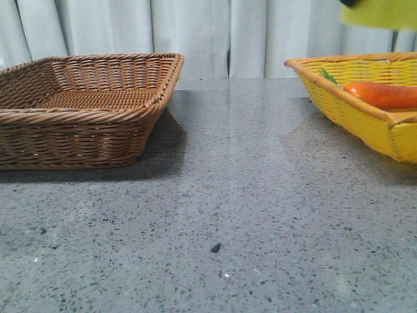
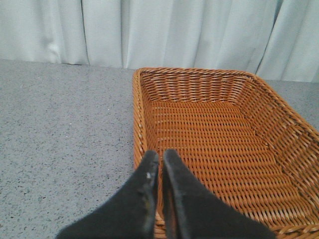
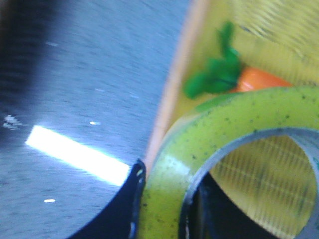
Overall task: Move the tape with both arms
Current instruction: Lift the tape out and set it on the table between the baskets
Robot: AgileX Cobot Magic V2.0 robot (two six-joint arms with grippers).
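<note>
My right gripper (image 3: 167, 199) is shut on the wall of the yellow tape roll (image 3: 224, 122), one finger outside and one inside the core. It holds the roll in the air above the yellow basket (image 3: 259, 30). In the front view the tape (image 1: 379, 13) shows at the top right edge, above the yellow basket (image 1: 339, 107); the gripper itself barely shows there. My left gripper (image 2: 160, 158) is shut and empty, its fingertips over the near rim of the brown wicker basket (image 2: 137, 114).
The brown wicker basket (image 1: 85, 114) stands at the left of the grey table and holds nothing. An orange carrot (image 1: 381, 94) with green leaves lies in the yellow basket; it also shows in the right wrist view (image 3: 259, 79). A small dark speck (image 1: 215, 248) lies on the table.
</note>
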